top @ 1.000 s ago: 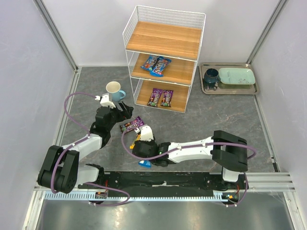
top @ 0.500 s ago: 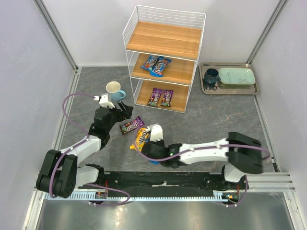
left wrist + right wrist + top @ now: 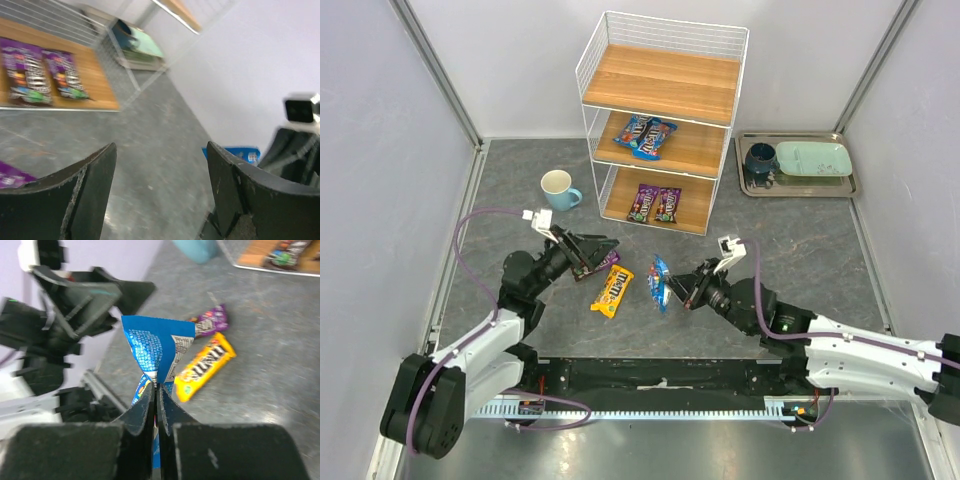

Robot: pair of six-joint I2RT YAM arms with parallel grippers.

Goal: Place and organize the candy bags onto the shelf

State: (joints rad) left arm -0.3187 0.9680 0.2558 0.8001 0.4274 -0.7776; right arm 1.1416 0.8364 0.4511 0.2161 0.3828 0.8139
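My right gripper [image 3: 674, 290] [image 3: 156, 387] is shut on a blue candy bag [image 3: 660, 283] [image 3: 157, 347], held on edge above the floor. A yellow bag [image 3: 612, 290] [image 3: 205, 365] lies flat to its left. A purple bag [image 3: 607, 266] [image 3: 212, 322] lies beside it, partly under my left gripper [image 3: 598, 250] [image 3: 161, 147], which is open with only floor between its fingers. The shelf [image 3: 660, 85] stands at the back. Blue bags [image 3: 647, 135] lie on its middle board and two purple bags [image 3: 655, 203] [image 3: 40, 75] on the bottom board. The top board is bare.
A cream and teal cup [image 3: 560, 188] stands left of the shelf. A metal tray [image 3: 840, 185] with a dark cup and a green plate sits at the back right. Grey walls close in both sides.
The right gripper shut on the blue bag near the front edge, lifted it and swung right. The left arm drew back from the cup, over the purple bag, with its jaws a little narrower.
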